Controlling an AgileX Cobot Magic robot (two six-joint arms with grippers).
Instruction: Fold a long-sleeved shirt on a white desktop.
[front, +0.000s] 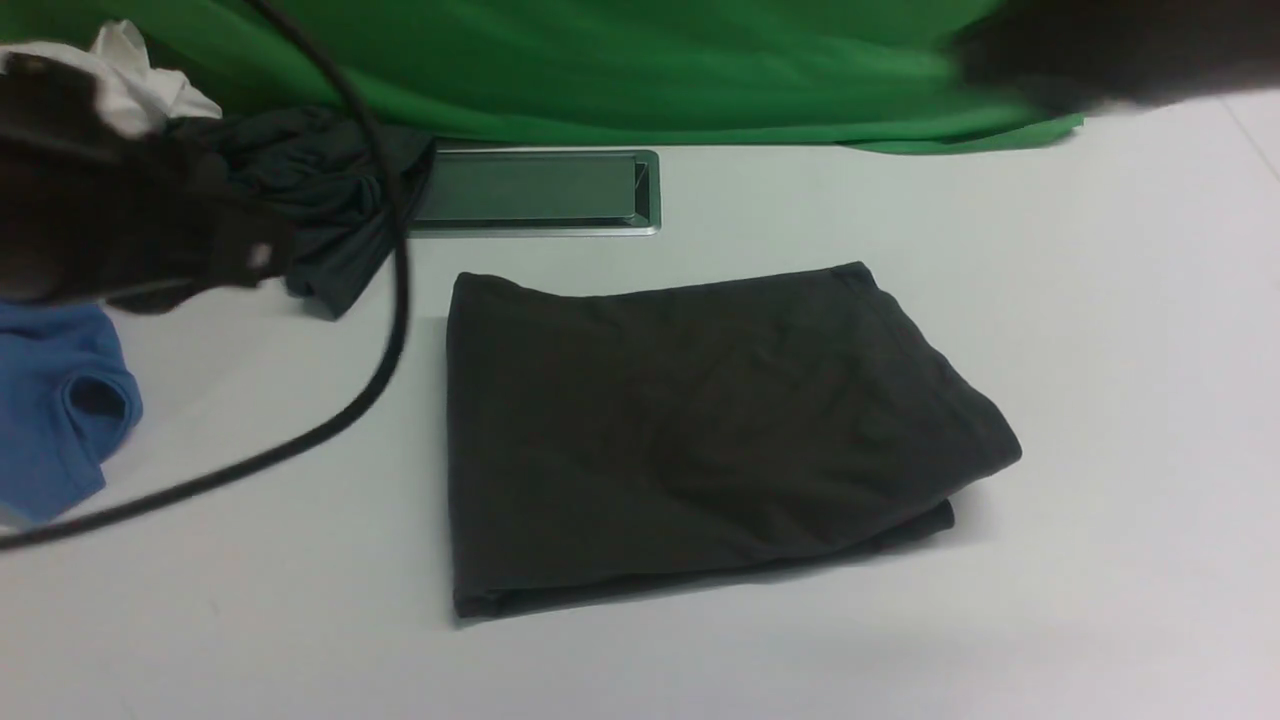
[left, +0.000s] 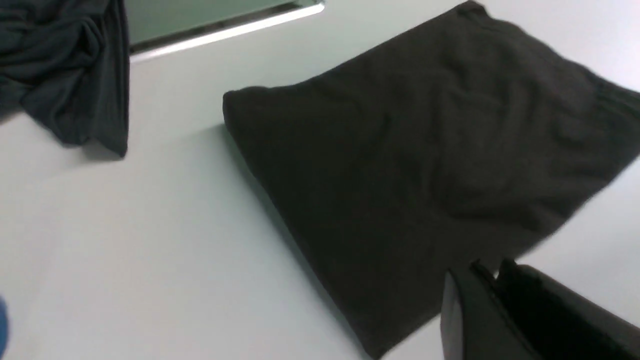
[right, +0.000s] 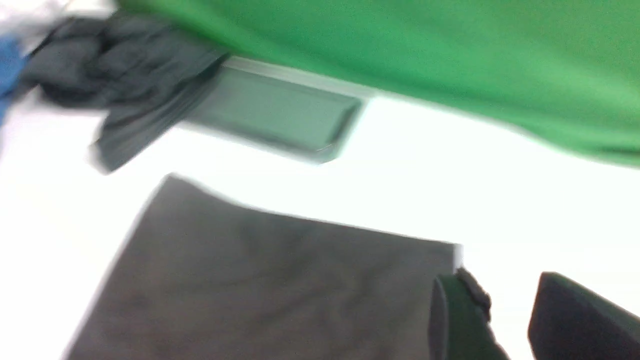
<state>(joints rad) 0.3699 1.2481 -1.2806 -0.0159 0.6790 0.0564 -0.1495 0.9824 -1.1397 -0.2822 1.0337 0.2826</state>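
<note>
Starting at our left hand (left: 492, 272), we see its dark fingers pressed together with nothing between them, hanging high above the counter, off to the left of the long-sleeved shirt (front: 700, 430). Our right hand (right: 510, 310) has its two fingers standing apart with bare counter showing between them, gripping nothing, high up and well away from the same shirt; that view is blurred. The shirt lies folded into a flat, roughly square bundle in the middle of the white counter (front: 1100, 350). Behind it sits the silver hatch (front: 540, 190), set into the counter. Left of the hatch we find a crumpled slate-grey garment (front: 320, 200), and nearer us a bright blue shirt (front: 55, 400). A green backdrop (front: 600, 60) hangs behind.
</note>
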